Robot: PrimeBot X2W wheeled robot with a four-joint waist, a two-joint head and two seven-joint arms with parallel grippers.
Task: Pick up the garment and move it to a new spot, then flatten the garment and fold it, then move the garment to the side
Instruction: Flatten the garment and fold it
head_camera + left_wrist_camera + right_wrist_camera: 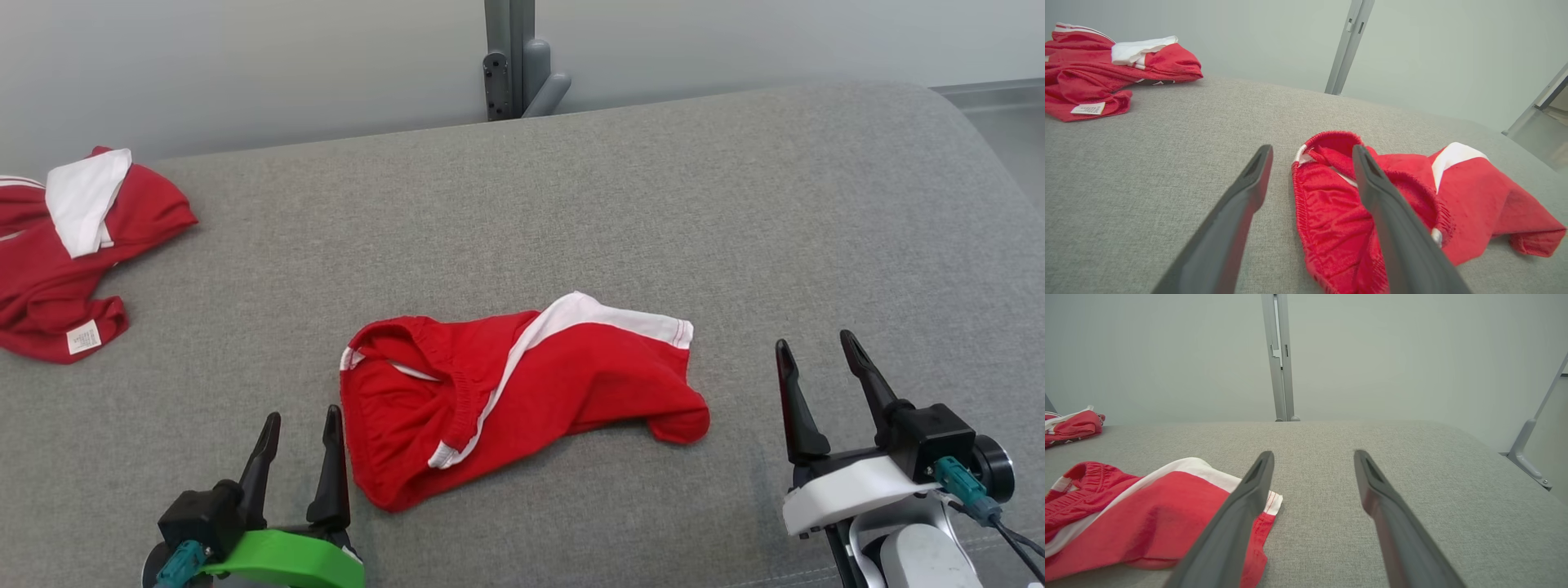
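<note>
Left gripper (303,413) and right gripper (815,338) hanging wide open, empty; red garment (522,392) lying crumpled on the table (571,204) between them.
Risk: left jaws, sitting just beside the waistband, may pinch one layer only when they close, so cloth would drag instead of lifting; right gripper, apart from the hem, may close on bare table. Far-left red pile (49,286) is inviting a mix-up. Garment's underside folds are hiding; pile is running off frame.
</note>
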